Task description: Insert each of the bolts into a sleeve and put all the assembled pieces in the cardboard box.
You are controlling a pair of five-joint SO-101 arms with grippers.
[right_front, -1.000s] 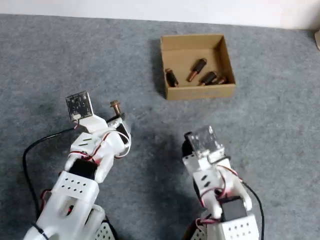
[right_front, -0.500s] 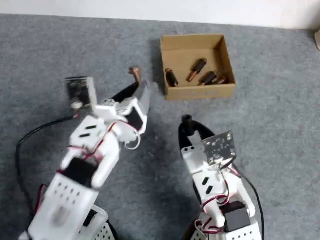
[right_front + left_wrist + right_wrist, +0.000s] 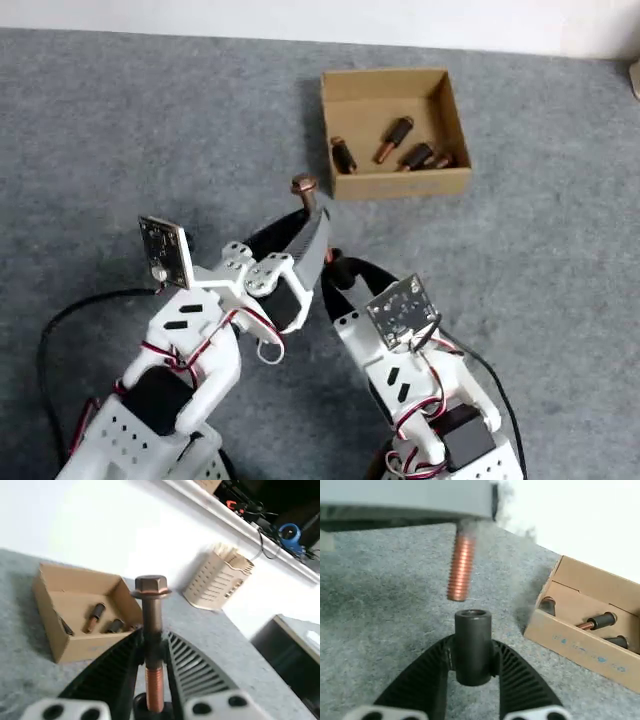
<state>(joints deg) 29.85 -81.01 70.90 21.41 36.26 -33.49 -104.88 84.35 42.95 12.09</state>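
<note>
The left gripper [image 3: 152, 642] is clamped on the shank of a copper-coloured hex-head metal bolt [image 3: 151, 622], head up and threads pointing down. The right gripper [image 3: 472, 650] is closed around a short black cylindrical sleeve [image 3: 472, 642], which stands upright with its bore facing up. Over the last second the left arm has swung in from the left side of the grey carpet-like table [image 3: 120, 120] towards the middle, and the right arm has slid across to meet it. The bolt's threaded tip now hangs just above the sleeve's mouth, slightly off its centre line and not yet inside. That likely makes this the lining-up before insertion, with a small sideways correction needed first. The open brown cardboard box [image 3: 400, 184] lies beyond both grippers and already holds several assembled pieces [image 3: 393, 138]. The left arm reaches forward and inward, its gripper above the right one.
</note>
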